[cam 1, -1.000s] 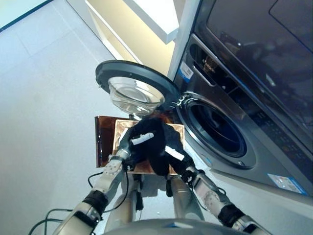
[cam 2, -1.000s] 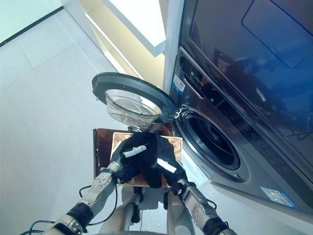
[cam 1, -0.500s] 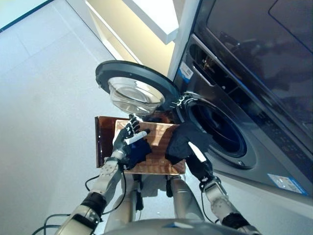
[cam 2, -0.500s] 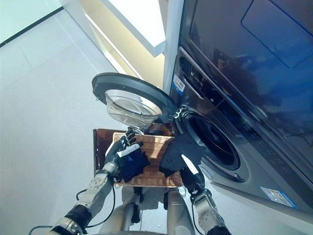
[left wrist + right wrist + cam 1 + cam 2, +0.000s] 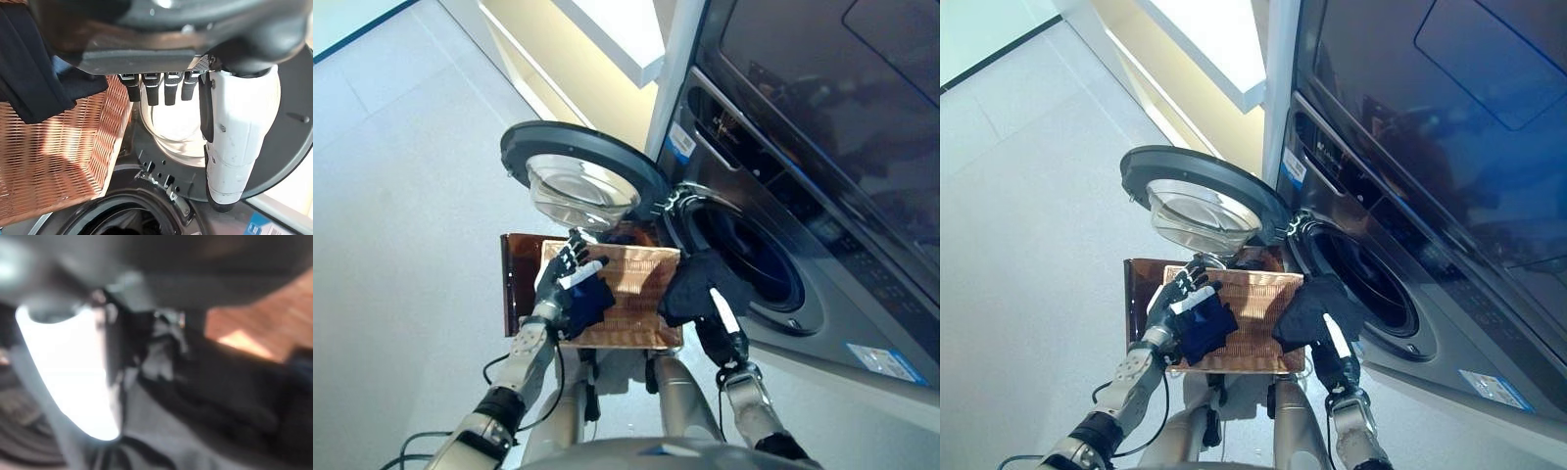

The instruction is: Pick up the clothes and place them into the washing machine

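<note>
My right hand (image 5: 721,333) is shut on a black garment (image 5: 695,284) and holds it up just in front of the washing machine's round opening (image 5: 754,259). The right wrist view shows that dark cloth (image 5: 220,396) bunched against the hand's white thumb (image 5: 63,372). My left hand (image 5: 566,266) hovers open over the wicker basket (image 5: 641,284), its fingers (image 5: 152,90) straight. A dark blue piece of clothing (image 5: 590,297) lies in the basket beside the left hand, and appears in the left wrist view as dark cloth (image 5: 29,83).
The washer's round glass door (image 5: 538,137) stands swung open to the left, above the basket. A brown board (image 5: 514,274) lies under the basket. A dark appliance (image 5: 822,98) sits on top of the washer. A pale cabinet (image 5: 607,29) stands behind; tiled floor spreads left.
Both hands held the black garment over the basket. My right hand has carried it right to the drum opening; my left hand let go and opened, and a dark blue piece remains in the basket.
</note>
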